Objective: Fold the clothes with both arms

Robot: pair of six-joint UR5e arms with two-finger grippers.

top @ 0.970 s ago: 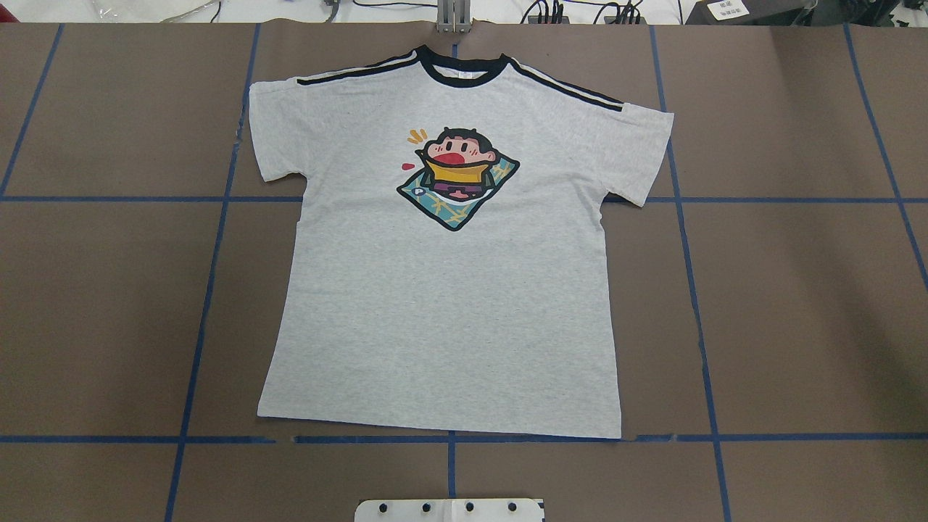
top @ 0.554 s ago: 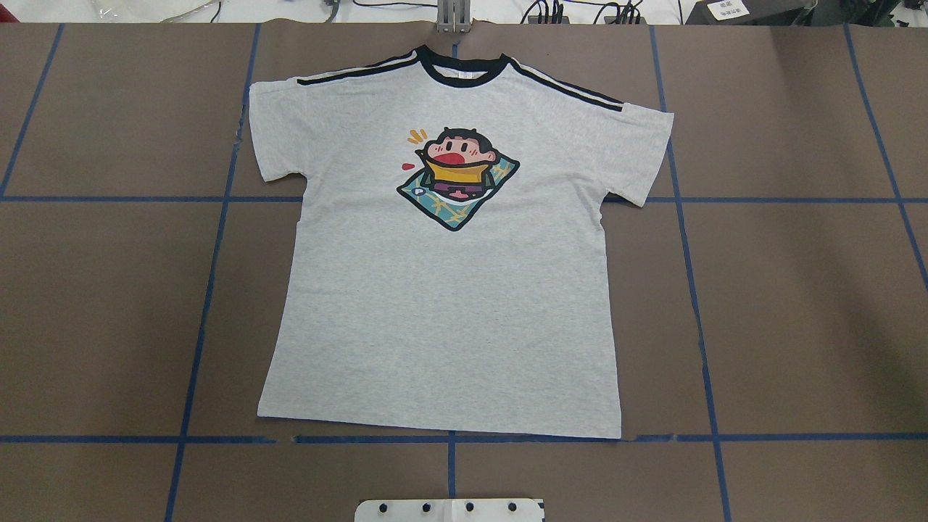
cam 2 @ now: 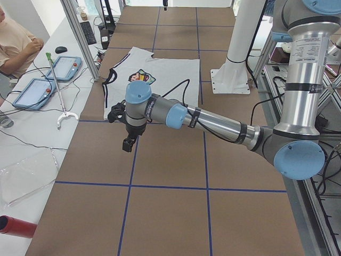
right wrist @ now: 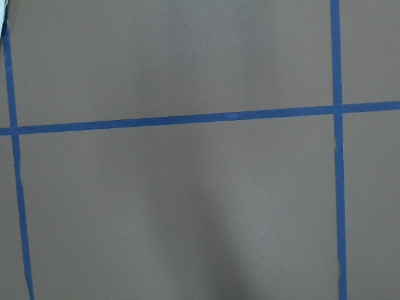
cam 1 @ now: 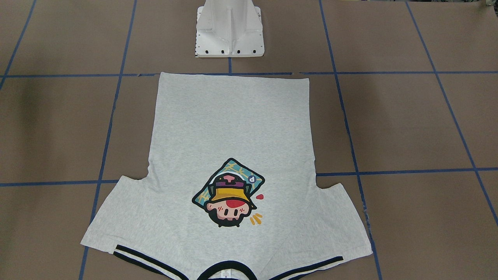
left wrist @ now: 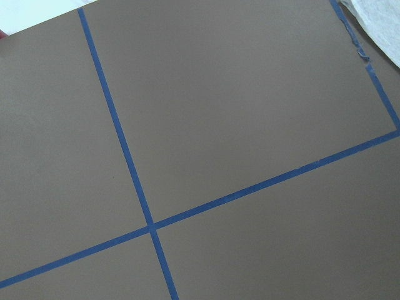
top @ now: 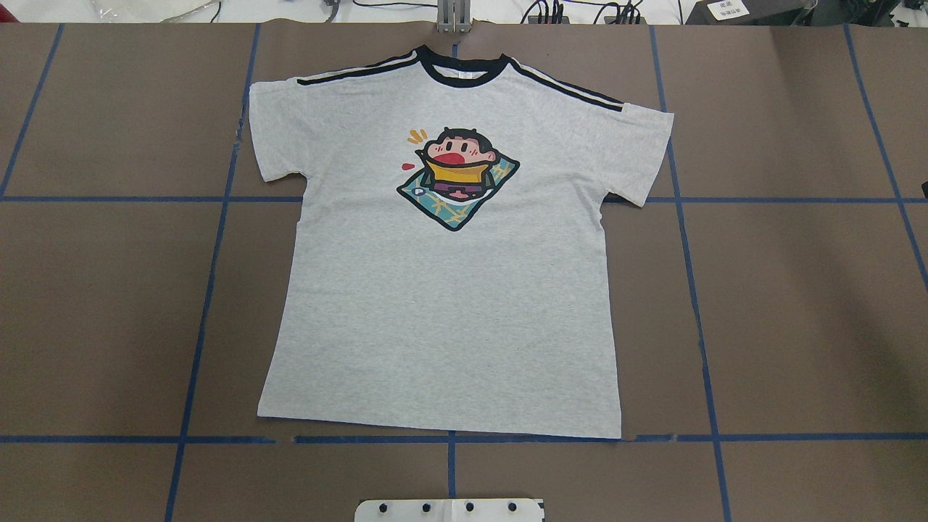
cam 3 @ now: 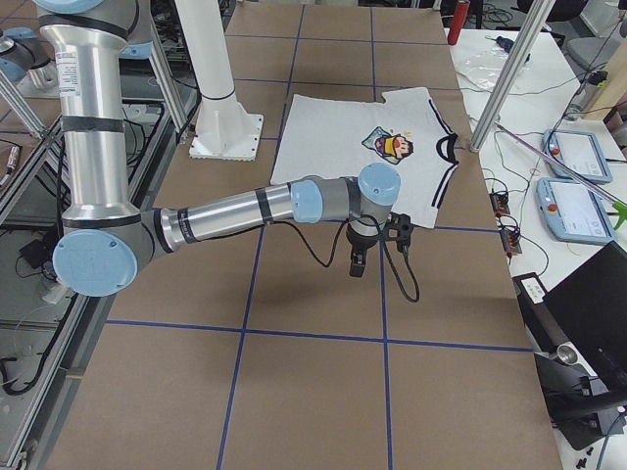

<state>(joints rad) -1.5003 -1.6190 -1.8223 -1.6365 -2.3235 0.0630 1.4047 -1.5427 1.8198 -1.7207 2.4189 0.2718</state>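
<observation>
Black left gripper (cam 2: 127, 143): seen only in the left side view, pointed down over bare table; whether its jaws are apart or together cannot be told. Black right gripper (cam 3: 359, 260): seen in the right side view and at the top edge of the left side view, also pointed down; jaw state likewise cannot be told. Neither gripper is touching cloth.

Left arm (cam 2: 213, 121) is stretched out well above the table on the robot's left of the shirt. Right arm (cam 3: 235, 211) is stretched out the same way on the robot's right. A scrap of pale cloth is caught at the top right corner of the left wrist view; a sliver of cloth also shows at the top left of the right wrist view, and white bench with a bit of red at the top left of the left one; otherwise only brown surface and tape lines are shown by both wrist cameras.

T-shirt (top: 449, 312) is laid flat, print (top: 457, 181) up, in the middle of the table (top: 797, 312). Long axis runs near to far from the robot: hem (top: 435, 428) toward the white pedestal (top: 449, 510), black collar (top: 458, 71) at the far end. Sleeves are spread to left and right.

Edges: hem lies just on the far side of a blue tape line (top: 797, 437); collar sits close to the table's far edge. Wide bare surface is left on both sides of the shirt.

A person (cam 2: 16, 42) is seated at the bench beyond the far edge.
</observation>
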